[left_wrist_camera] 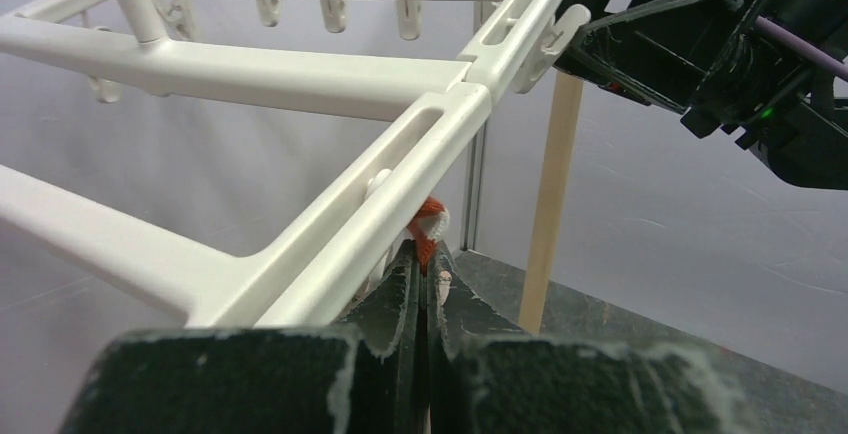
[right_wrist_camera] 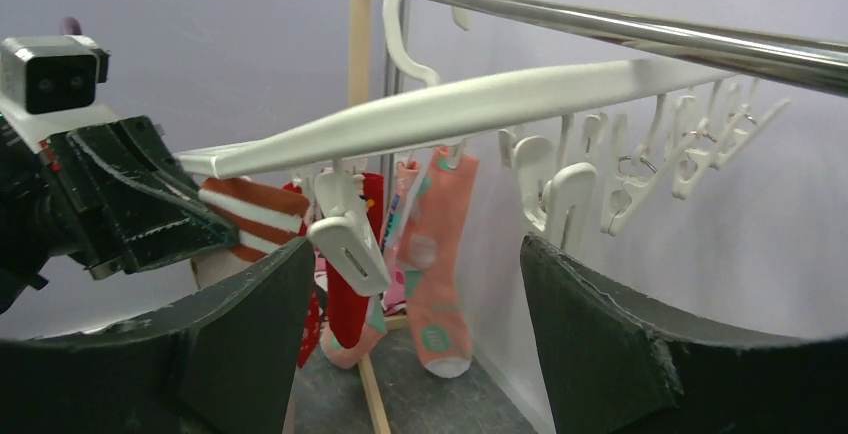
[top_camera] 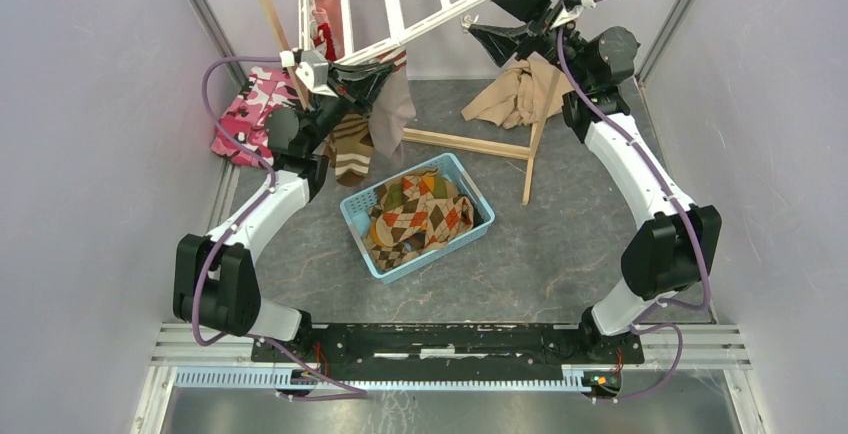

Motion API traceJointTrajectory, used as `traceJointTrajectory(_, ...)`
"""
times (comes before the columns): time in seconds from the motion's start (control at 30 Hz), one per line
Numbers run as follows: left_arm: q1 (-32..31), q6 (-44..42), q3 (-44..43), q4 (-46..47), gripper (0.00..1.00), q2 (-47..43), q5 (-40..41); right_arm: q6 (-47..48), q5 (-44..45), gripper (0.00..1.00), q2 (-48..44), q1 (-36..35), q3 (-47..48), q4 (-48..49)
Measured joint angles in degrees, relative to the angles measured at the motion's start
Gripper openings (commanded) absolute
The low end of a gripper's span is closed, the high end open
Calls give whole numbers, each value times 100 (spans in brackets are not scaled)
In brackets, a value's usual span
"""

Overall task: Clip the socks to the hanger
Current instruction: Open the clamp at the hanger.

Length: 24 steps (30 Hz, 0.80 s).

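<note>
Left gripper (left_wrist_camera: 425, 266) clamped on the sock (left_wrist_camera: 431, 222) at 11 o'clock under the hanger (top_camera: 420, 25), right gripper (top_camera: 482, 14) gaping at 1, and it should squeeze the clip (right_wrist_camera: 350, 241) open squarely before the sock goes in.

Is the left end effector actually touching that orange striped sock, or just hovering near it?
Touching. The left wrist view shows the left end effector shut, with a bit of the orange-and-white sock pinched between its fingertips, just below the hanger.
</note>
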State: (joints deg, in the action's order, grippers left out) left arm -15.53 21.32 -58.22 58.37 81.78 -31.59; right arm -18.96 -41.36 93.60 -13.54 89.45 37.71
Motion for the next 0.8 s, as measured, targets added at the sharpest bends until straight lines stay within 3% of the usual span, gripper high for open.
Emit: traceJointTrajectory(0.8,162,4,0,0,2,-24,-203,-98,-597,84,-289,-649,-603,457)
